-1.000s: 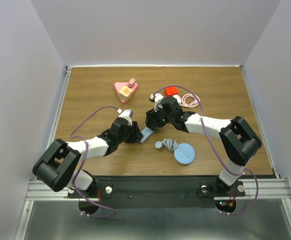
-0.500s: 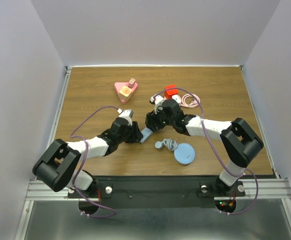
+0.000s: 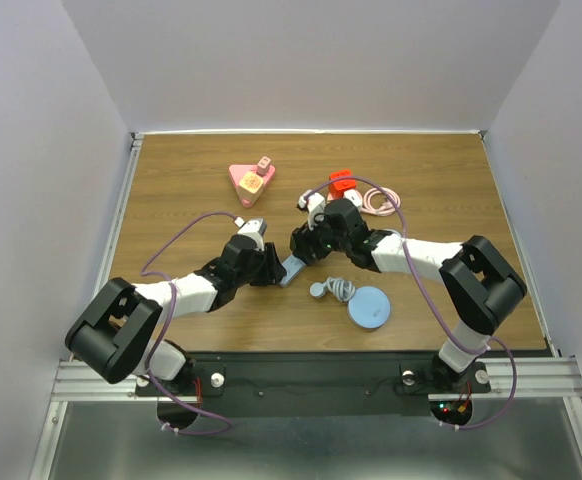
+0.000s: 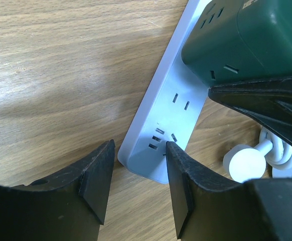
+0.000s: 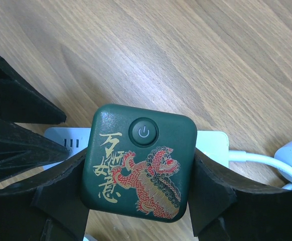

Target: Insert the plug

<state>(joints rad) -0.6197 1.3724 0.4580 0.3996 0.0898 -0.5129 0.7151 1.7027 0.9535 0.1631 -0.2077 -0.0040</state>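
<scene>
A white power strip [image 3: 293, 268] lies mid-table. In the left wrist view its near end [image 4: 151, 145] sits between my left gripper's [image 4: 138, 170] fingers, which are half open; the right finger [image 4: 178, 186] touches its edge. My right gripper [image 5: 141, 175] is shut on a dark green cube plug [image 5: 141, 160] with a power button and a red-gold lion print. It holds the plug right over the strip [image 5: 211, 145], which shows on both sides beneath. The plug [image 4: 246, 40] covers the strip's far sockets. In the top view the grippers [image 3: 271, 268] [image 3: 306, 245] nearly meet.
A pink triangular block [image 3: 251, 178] stands at the back. A red item [image 3: 341, 182] and a pink coiled cable [image 3: 379, 200] lie behind the right arm. The strip's white plug and cable [image 3: 331, 290] and a blue disc [image 3: 370, 307] lie near the front.
My right gripper has shifted slightly left and nearer with the green plug, uncovering more of the red item behind it. The left arm has not moved.
</scene>
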